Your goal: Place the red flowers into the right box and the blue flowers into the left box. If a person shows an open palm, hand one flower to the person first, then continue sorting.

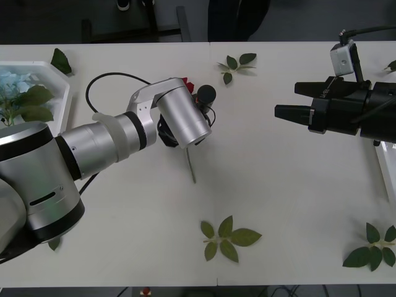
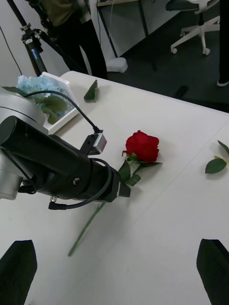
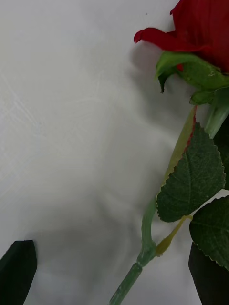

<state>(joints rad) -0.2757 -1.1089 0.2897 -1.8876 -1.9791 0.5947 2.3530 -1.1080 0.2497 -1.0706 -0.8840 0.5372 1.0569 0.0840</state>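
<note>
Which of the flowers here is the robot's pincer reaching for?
The red rose lying on the table, its stem between the open left pincer's fingers. The blue flowers already sit in the left box.

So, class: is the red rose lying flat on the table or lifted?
Lying flat: the red rose rests on the table, the open left gripper straddling its stem.

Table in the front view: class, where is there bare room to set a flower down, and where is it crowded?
Bare: the table between the left gripper and right gripper, above the leaf sprig. Crowded: around the rose under the left arm, and the left box, already holding blue flowers.
</note>
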